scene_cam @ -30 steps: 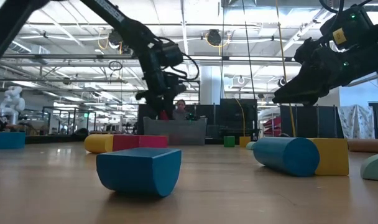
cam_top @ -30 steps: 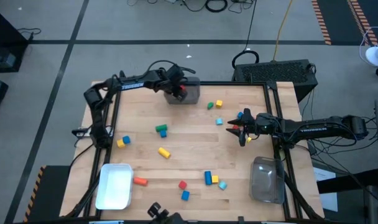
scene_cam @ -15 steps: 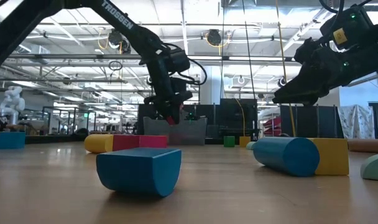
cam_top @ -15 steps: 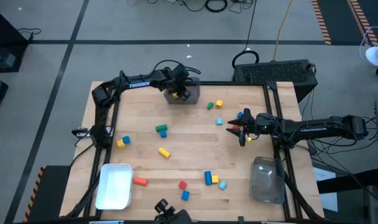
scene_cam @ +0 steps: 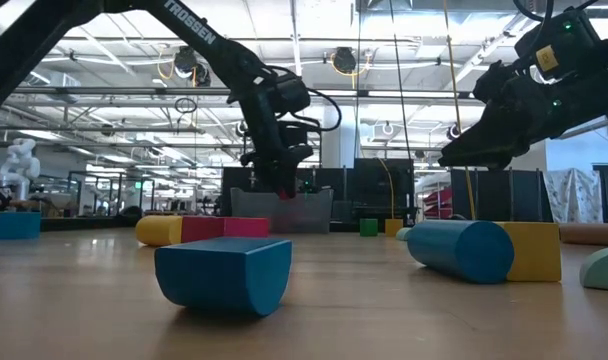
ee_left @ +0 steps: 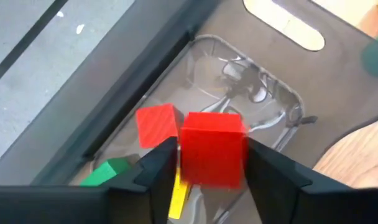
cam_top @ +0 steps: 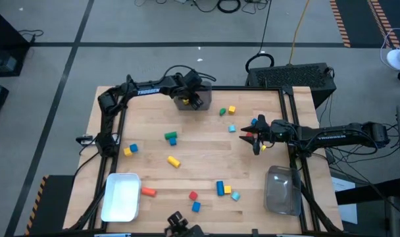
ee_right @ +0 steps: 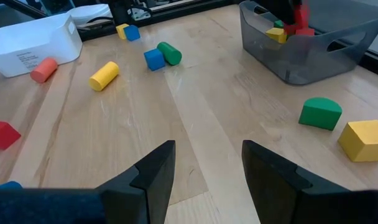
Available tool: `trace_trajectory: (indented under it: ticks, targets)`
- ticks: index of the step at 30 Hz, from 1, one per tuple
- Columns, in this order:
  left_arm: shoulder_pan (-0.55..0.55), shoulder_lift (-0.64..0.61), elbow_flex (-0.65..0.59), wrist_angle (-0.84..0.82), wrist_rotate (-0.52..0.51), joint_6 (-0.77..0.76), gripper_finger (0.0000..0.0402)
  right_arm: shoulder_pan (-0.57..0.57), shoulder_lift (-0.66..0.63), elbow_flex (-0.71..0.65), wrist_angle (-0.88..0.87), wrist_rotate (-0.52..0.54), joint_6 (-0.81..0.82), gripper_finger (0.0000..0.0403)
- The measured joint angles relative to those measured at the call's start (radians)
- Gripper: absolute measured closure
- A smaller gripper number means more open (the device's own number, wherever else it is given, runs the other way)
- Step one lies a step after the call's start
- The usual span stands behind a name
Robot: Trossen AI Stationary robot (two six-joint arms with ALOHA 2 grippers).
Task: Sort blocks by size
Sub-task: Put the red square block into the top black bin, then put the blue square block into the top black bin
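Note:
My left gripper [cam_top: 193, 99] is over the grey bin [cam_top: 206, 100] at the table's far edge, opening to let go of a red cube [ee_left: 211, 149]. Below it in the bin lie another red block [ee_left: 156, 121], a green one [ee_left: 111, 169] and a yellow one [ee_left: 176, 190]. My right gripper [cam_top: 254, 138] is open and empty above the table's right half, and shows in its wrist view [ee_right: 204, 168]. Loose blocks lie on the table, among them a yellow cube [cam_top: 231, 110], a green piece [cam_top: 222, 112] and a yellow cylinder [cam_top: 174, 160]. My left gripper is releasing the red cube from between its two fingers. The fingers come from above, pointing down into the grey bin. The cube is upright, at about the bin's rim in the low view [scene_cam: 281, 190], clear of the blocks below it.
A white bin [cam_top: 121, 196] stands at the near left and a clear bin [cam_top: 282, 189] at the near right. Blue, cyan, red and orange blocks [cam_top: 220, 188] lie along the near edge. A green and blue pair [cam_top: 171, 137] lies mid-table.
My left gripper has carried the red cube a little toward the table's right edge and down toward the grey bin, and is now opening to let go of it.

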Motion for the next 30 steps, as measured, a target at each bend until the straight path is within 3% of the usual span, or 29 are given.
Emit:
trace_trajectory:
  ticks: [7, 19, 25, 30]
  targets:
    - [0.000, 0.000, 0.000, -0.014, -0.050, -0.013, 0.0157, 0.000, 0.000, 0.000, -0.007, 0.000, 0.004, 0.0227]
    - [-0.023, -0.103, 0.037, -0.314, -0.131, -0.036, 0.0153, 0.000, 0.000, 0.000, -0.008, 0.000, 0.007, 0.0227]
    - [-0.084, -0.199, 0.036, -0.525, -0.160, -0.088, 0.0153, 0.000, 0.000, 0.000, -0.021, 0.000, 0.007, 0.0227]
    - [-0.160, -0.285, -0.008, -0.599, -0.206, -0.143, 0.0153, 0.000, 0.000, 0.000, -0.030, 0.000, 0.007, 0.0227]
